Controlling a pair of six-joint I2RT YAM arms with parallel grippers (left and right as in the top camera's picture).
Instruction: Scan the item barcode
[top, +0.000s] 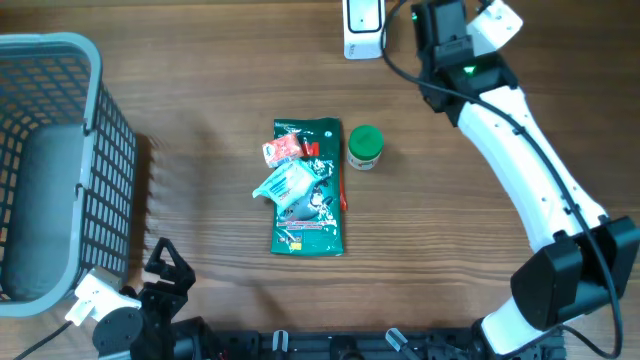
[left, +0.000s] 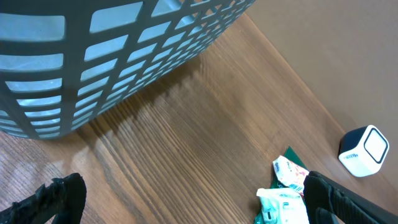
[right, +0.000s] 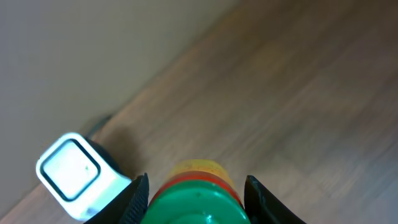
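Right wrist view: the right gripper (right: 196, 185) has its jaws partly closed on a green container (right: 198, 204) with a red band and yellowish end, at bottom centre. A white scanner (right: 71, 173) stands on the surface (right: 298, 93) at lower left. The overhead view hides that container under the gripper at top right. It shows a green-lidded jar (top: 364, 147) and a green pouch (top: 308, 205) at mid-frame, with small packets (top: 288, 180) on the pouch, and a grey basket (top: 100, 150) at left. Left wrist view: the left gripper (left: 193, 190) has its jaws spread wide, holding nothing.
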